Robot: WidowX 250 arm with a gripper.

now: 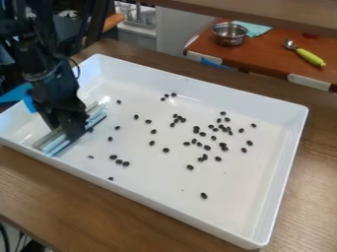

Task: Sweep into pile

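At the left end of the white tray (282, 162), the black gripper (71, 129) points down and is shut on the middle of a sweeper (55, 147). The sweeper is a long, pale, ridged bar lying low over the tray floor, slanting from the near left wall toward the back. Dark beans (166, 150) are scattered over the floor to its right, more densely right of the middle. One bean (91, 130) is close beside the sweeper. A lone bean (204, 196) lies toward the front right. The gripper hides part of the bar.
Raised walls enclose the tray, which stands on a brown wooden table (85, 197). Behind it, a reddish-brown surface holds a metal pot (229, 34), a teal cloth (255, 28) and a green-handled scoop (309, 57). Blue material (19, 93) shows beside the arm at the left.
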